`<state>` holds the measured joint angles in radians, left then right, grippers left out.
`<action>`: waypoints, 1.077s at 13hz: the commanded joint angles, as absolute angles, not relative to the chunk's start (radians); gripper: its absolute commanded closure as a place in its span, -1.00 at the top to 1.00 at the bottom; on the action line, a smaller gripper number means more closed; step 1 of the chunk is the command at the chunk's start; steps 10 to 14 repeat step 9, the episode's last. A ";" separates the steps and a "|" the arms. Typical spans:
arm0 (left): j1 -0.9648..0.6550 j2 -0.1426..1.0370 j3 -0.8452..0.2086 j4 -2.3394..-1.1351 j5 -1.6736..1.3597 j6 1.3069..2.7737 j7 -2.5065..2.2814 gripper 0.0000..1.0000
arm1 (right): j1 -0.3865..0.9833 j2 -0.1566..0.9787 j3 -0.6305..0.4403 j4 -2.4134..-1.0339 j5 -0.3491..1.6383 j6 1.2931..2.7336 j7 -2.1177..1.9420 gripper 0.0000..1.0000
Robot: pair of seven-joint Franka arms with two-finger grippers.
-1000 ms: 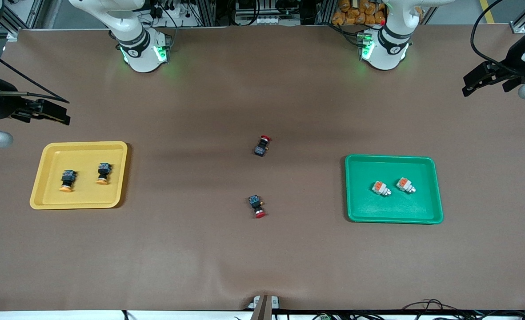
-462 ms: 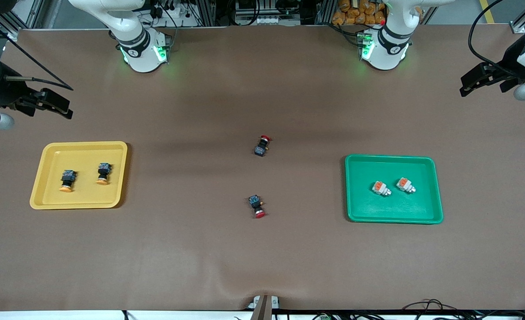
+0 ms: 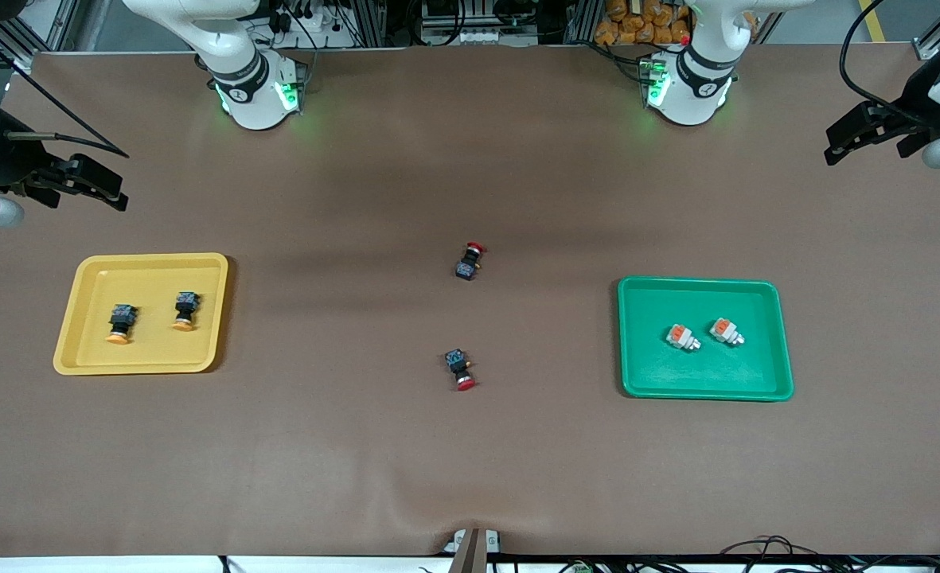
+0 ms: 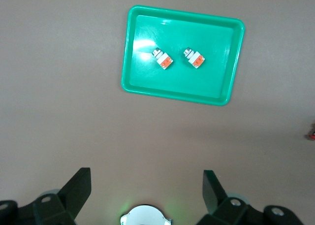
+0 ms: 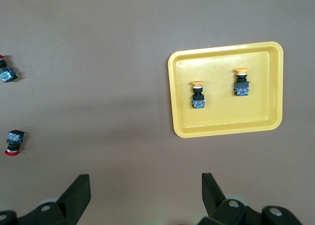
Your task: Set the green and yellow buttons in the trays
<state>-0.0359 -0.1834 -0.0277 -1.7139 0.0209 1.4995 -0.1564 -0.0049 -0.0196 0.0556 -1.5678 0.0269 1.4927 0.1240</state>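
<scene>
Two yellow-capped buttons (image 3: pixel 151 317) lay in the yellow tray (image 3: pixel 79 318) toward the right arm's end; two white-grey buttons (image 3: pixel 704 334) lay in the green tray (image 3: pixel 645 374) toward the left arm's end; the left gripper (image 3: pixel 871 135) and right gripper (image 3: pixel 91 187) hung over the table's end edges, fingers spread, holding nothing

Even, bright overhead light fills all views. Soft broad shadow bands cross the table (image 3: pixel 470 477) near its middle. A white glare patch sits on the green tray (image 4: pixel 225 82) floor beside one white button (image 4: pixel 162 58), ahead of the left jaws. Green lamp glow spills on the table by both bases. All views are sharp; the finger edges in the wrist views look slightly soft.
</scene>
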 commanded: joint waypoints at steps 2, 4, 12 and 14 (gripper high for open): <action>-0.043 -0.189 -0.028 -1.694 0.028 1.485 -0.138 1.00 | 0.006 -0.043 0.048 -1.594 0.025 1.500 0.110 1.00; -0.046 -0.183 -0.028 -1.692 0.028 1.485 -0.138 1.00 | 0.005 -0.043 0.048 -1.594 0.025 1.499 0.110 1.00; -0.046 -0.173 -0.028 -1.686 0.028 1.485 -0.135 1.00 | 0.006 -0.044 0.048 -1.594 0.025 1.494 0.110 1.00; -0.046 -0.173 -0.028 -1.686 0.028 1.485 -0.135 1.00 | 0.006 -0.044 0.048 -1.594 0.025 1.494 0.110 1.00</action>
